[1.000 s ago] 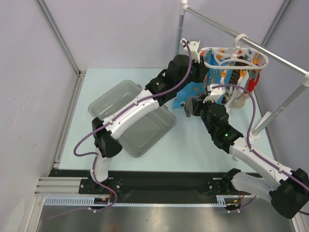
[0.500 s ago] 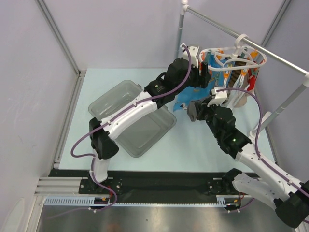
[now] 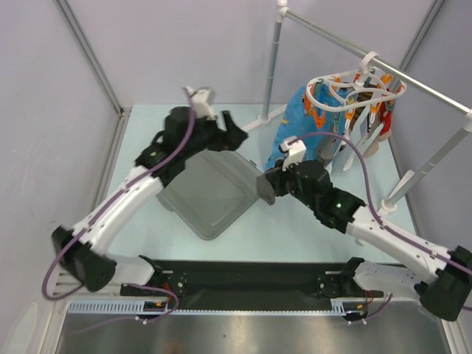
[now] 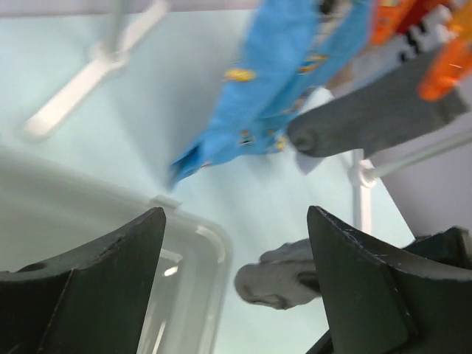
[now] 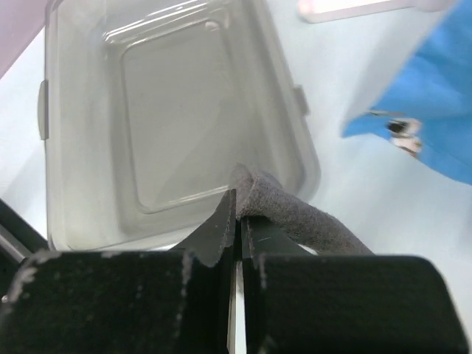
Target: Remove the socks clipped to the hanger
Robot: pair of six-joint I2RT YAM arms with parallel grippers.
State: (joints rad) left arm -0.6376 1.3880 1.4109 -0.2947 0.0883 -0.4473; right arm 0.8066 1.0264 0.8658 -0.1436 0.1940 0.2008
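Observation:
The white ring hanger (image 3: 346, 80) with orange clips hangs on the metal rail at the back right. Socks still hang from it: a bright blue one (image 3: 299, 118) (image 4: 273, 81) (image 5: 442, 125), a grey one (image 4: 376, 118), and others behind that I can hardly make out. My right gripper (image 3: 267, 186) (image 5: 238, 215) is shut on a loose grey sock (image 5: 302, 215) (image 4: 284, 276), at the right rim of the clear container (image 3: 210, 193). My left gripper (image 3: 236, 133) (image 4: 236, 258) is open and empty above the container's far edge, left of the hanger.
The silver rail (image 3: 420, 82) runs across the back right on two upright stands, one with its foot (image 3: 259, 118) just behind the container. Enclosure walls stand to the left and behind. The clear container (image 5: 169, 110) holds nothing that I can see.
My left gripper opened and swung left, away from the hanger, to above the container. My right gripper carried the grey sock left to the container's rim.

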